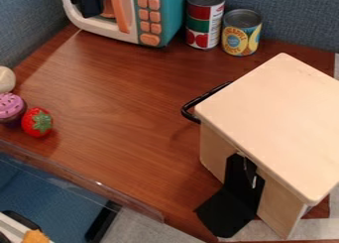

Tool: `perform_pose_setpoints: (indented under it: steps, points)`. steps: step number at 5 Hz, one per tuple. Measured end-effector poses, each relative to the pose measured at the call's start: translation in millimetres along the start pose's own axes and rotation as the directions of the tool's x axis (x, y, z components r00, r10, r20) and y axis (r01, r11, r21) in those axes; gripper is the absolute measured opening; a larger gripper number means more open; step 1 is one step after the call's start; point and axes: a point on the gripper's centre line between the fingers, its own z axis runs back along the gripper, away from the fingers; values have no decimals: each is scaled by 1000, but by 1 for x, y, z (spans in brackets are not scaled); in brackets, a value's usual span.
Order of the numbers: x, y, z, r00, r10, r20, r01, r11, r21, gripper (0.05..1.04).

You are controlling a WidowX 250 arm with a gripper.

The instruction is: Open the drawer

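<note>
One thing cannot be told: whether the gripper is spread or closed. The drawer is in the wooden box (281, 120) at the right of the worktop (119, 93); its front is hidden under the overhanging top, so how far it is out cannot be made out. Its black handle (188, 109) juts from the upper-left side. The box is cut off by the right edge, and a black plate (228, 212) stands against its near side, bending out flat at the foot.

Behind the box are two cans, the taller (204, 24) with a red and green label picturing tomatoes, the shorter (241, 33) with a yellow, printed fruit label. The toy microwave (162, 19) is cut off at the top; dark shapes in its window are hard to identify. At the left are a strawberry (37, 122), a cupcake (11, 108) and a pale, rounded thing (6, 79), the last two cropped.

The worktop is reddish-brown wood, with a clear strip (86, 184) along its lower-left edge and blue-grey fabric walls (291, 14) behind.
</note>
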Motion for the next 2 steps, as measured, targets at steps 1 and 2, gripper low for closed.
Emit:
perform_pose_setpoints:
  steps: [1,2]
  points:
    - [-1,-1,-12,1000,5,-19,-6,1000,-26,999]
    - [11,-25,-41,998,-35,-61,34,999,-24,999]
